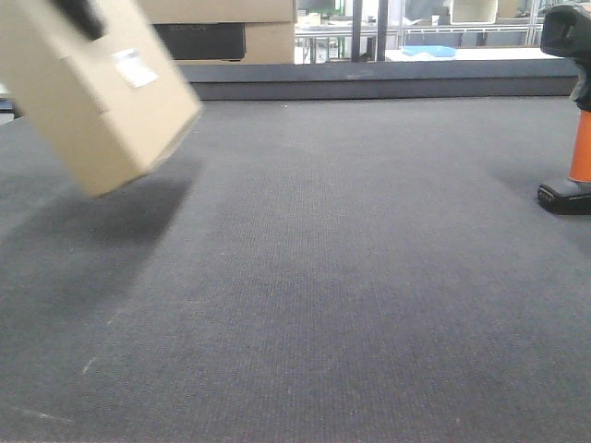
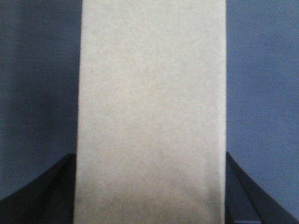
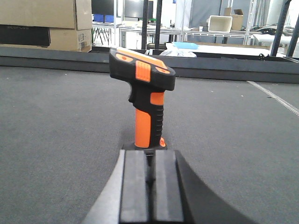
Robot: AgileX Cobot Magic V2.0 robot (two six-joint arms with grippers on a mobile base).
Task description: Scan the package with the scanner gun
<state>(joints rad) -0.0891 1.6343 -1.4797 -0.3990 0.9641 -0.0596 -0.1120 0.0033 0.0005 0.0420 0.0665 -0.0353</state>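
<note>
Spreading dark and wide under everything, the counter [image 1: 351,277] is where anything dropped would land; the package [image 1: 97,88] hangs tilted above its left end, clear of the surface, so a slip would likely bring it down on a corner; the scanner gun [image 3: 145,88] stands upright on its base at the right end, well apart from the package and not yet grasped; tall on a small foot, it could topple if nudged off-centre. The left fingers [image 2: 44,193] clamp the package on two opposite sides, and smooth cardboard held at a tilt may creep; the right fingers [image 3: 135,186] are pressed together, empty, just before the scanner's base; unless they part first, an advance would probably shove it over. The white label [image 1: 136,66] faces up and forward; turned toward the scanner's side, it may or may not read.
</note>
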